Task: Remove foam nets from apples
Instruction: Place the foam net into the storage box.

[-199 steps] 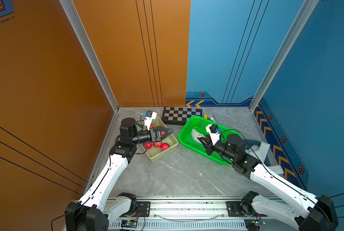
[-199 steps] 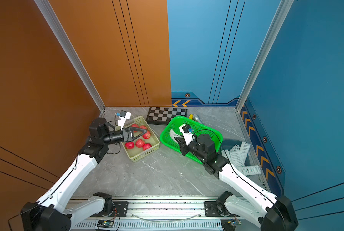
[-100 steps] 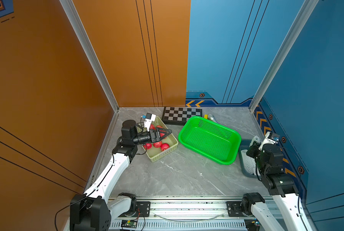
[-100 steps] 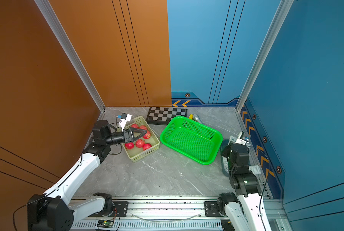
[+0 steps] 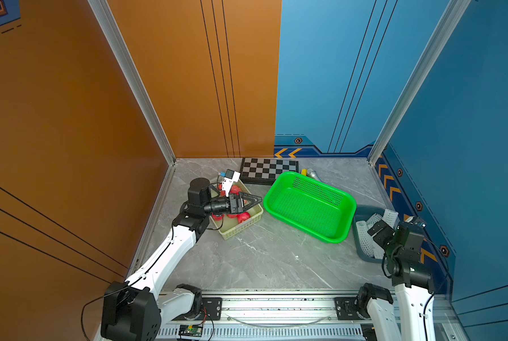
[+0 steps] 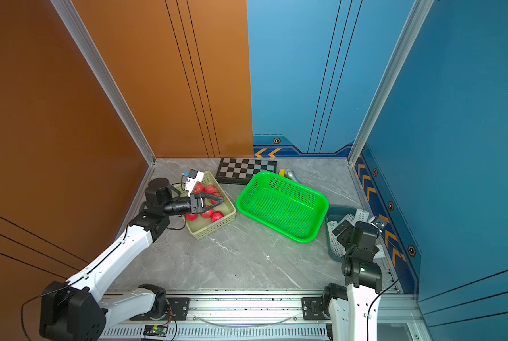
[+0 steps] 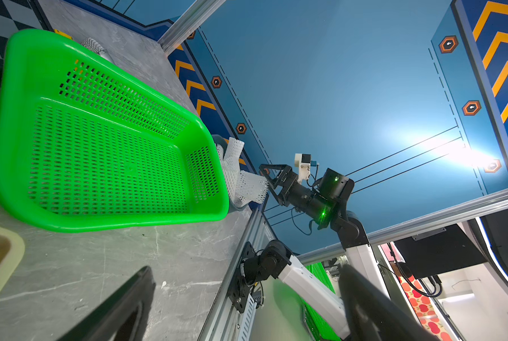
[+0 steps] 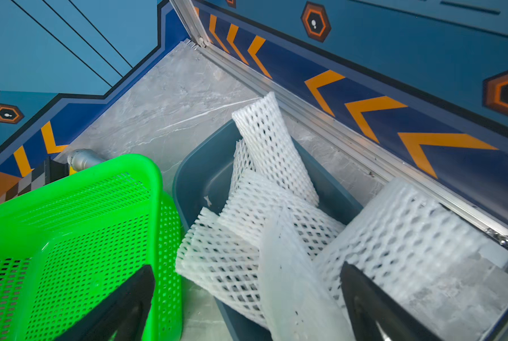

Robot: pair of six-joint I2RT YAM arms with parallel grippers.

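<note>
A: Arm finish?
B: 2 alike. Left arm (image 5: 170, 251), right arm (image 5: 412, 301): white link shells, black joint housings.
A: Ends?
B: Left gripper (image 5: 258, 199): black, tapered triangular fingers. Right gripper (image 7: 265, 180): same. White wrist camera block (image 5: 230, 178), blue plug.
A: Wiring, lights?
B: Thin black cable (image 5: 82, 314) at the left base. 2 green LEDs (image 7: 323, 213) on the right arm's black joints.

Both top views look steeply down from high above the arms' base rail (image 5: 276, 301) toward the far wall, covering the whole tabletop (image 5: 261, 259) from nearly the same spot. The left wrist camera sits high, looking past its own fingers (image 7: 123, 307) across the green basket (image 7: 105, 218) to the right arm (image 7: 303, 195). The right wrist camera hangs close over the dark bin (image 8: 205, 177) of foam nets (image 8: 264, 141), facing the far right corner; both wrist views share the basket and the nets.
</note>
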